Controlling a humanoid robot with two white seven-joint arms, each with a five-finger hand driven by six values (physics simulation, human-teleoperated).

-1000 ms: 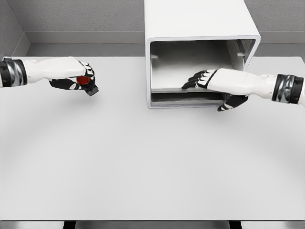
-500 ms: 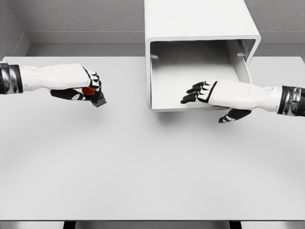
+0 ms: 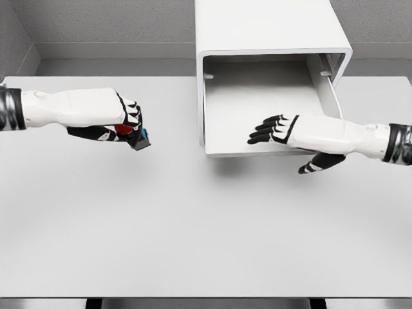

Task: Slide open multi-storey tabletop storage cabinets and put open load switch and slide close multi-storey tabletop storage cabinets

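While the drawer (image 3: 264, 112) of the white cabinet (image 3: 270, 29) stands pulled out, the right hand (image 3: 290, 132) rests on its front edge (fingers spread). The left hand (image 3: 112, 119) grips the load switch (image 3: 132, 134) above the tabletop (image 3: 193, 225), well left of the cabinet.

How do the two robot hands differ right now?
The left robot hand is curled shut around the load switch, a small dark part with red on it; the right robot hand holds nothing, its fingers stretched out flat. The left one hangs over the bare table, clear of the cabinet; the right one lies on the pulled-out drawer, thumb below its front edge. Both are white with black fingers.
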